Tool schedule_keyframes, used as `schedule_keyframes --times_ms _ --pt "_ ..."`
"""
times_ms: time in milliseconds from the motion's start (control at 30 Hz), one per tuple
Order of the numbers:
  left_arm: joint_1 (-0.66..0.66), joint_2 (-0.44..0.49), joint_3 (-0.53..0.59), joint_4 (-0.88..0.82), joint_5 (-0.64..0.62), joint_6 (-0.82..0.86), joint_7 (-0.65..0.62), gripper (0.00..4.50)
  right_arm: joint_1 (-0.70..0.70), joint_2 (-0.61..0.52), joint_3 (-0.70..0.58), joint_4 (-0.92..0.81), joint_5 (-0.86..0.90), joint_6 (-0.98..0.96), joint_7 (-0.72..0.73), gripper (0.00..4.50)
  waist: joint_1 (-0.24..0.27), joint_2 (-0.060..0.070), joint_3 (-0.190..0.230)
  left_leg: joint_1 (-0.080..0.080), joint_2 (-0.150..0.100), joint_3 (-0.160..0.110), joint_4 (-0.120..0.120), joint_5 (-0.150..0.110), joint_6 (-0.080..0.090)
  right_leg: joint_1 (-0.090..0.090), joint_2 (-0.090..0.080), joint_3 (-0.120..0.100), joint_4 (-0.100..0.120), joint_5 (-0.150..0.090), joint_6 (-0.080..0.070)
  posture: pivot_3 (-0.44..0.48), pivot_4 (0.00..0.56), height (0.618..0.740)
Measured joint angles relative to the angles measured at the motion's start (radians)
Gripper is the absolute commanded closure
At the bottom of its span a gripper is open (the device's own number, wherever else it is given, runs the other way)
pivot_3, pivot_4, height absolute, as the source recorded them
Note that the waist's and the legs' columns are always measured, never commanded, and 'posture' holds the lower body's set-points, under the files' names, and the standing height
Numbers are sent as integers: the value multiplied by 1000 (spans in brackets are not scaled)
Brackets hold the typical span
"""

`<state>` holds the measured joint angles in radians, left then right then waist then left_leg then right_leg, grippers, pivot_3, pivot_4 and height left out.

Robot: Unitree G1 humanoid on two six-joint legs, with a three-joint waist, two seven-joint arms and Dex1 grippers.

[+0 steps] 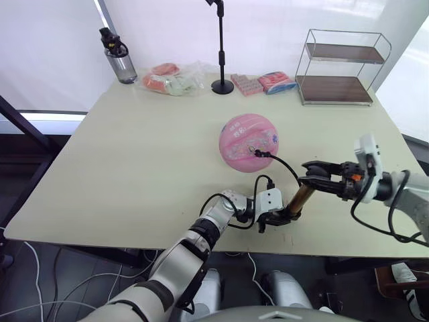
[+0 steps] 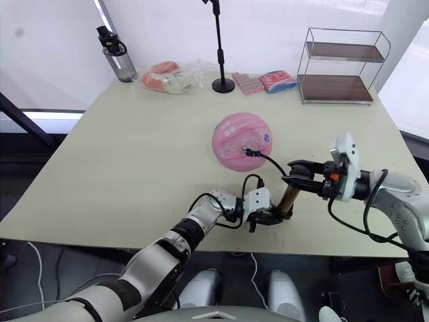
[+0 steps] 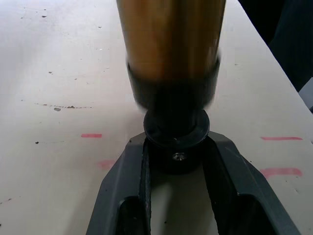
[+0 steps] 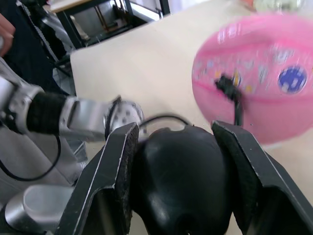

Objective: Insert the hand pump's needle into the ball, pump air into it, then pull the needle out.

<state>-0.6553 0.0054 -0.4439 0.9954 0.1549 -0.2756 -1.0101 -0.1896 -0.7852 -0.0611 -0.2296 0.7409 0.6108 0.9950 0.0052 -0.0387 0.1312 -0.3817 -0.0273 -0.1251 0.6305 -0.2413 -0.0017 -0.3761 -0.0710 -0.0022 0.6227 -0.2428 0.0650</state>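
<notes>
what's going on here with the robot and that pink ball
The robot is working a hand pump near the table's front edge. Its left tool clamps the pump's lower end, and its right tool grips the black handle on top. The pump's hose runs to the pink ball, where the needle fitting sits against the ball's surface.

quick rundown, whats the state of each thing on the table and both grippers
ball: on the table, hose fitting plugged into its side
hand pump: tilted, held at both ends
left gripper: shut on the pump's bottom cap
right gripper: shut on the pump's black handle
water bottle: upright, lid on
wire shelf: upright, both shelves bare
</notes>
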Motion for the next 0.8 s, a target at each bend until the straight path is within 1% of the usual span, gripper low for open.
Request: schedule_keyframes --times_ms 100,200,267,400,500,633,733,800 --pt "1 0 -1 1 0 0 1 3465 11 10 20 2 -24 -47 8 2581 -1 1 -1 0 0 0 0 0 0 0 0 0 0 0 0 0 150 731" --pt "0 0 -1 3 0 0 2 3465 6 7 11 -3 -23 -43 11 2581 -1 2 -1 0 0 0 0 0 0 0 0 0 0 0 0 0 150 731" --pt "-1 0 -1 3 0 0 1 3465 -2 -13 2 -20 -7 -9 12 2581 -1 2 -1 0 0 0 0 0 0 0 0 0 0 0 0 0 150 731" --pt "-4 -8 0 -1 0 0 -5 3465 -39 -68 -27 -34 50 100 11 2581 6 7 3 -2 -1 0 0 0 0 -1 -1 0 0 0 0 0 150 731" --pt "-8 -13 1 -3 -2 -1 -11 3465 -103 -122 -80 -45 135 196 8 2581 8 13 8 -4 -3 0 0 0 0 -2 -2 0 0 0 0 0 150 731" --pt "-9 -12 2 -3 -2 -1 -13 3465 -194 -173 -166 -50 236 286 -2 2581 9 11 10 -4 -3 0 0 0 0 -2 -1 -1 0 1 3 0 150 731" --pt "-9 -11 3 -3 -2 -1 -12 3465 -230 -189 -190 -37 276 324 -9 2581 8 10 10 -3 -2 0 1 0 0 -2 -2 -1 0 -1 0 0 150 731" --pt "-11 -12 3 -4 -2 -1 -10 3465 -289 -219 -194 1 310 365 -16 2581 7 14 12 -4 -3 1 1 0 0 -2 -3 1 0 0 0 0 150 731"
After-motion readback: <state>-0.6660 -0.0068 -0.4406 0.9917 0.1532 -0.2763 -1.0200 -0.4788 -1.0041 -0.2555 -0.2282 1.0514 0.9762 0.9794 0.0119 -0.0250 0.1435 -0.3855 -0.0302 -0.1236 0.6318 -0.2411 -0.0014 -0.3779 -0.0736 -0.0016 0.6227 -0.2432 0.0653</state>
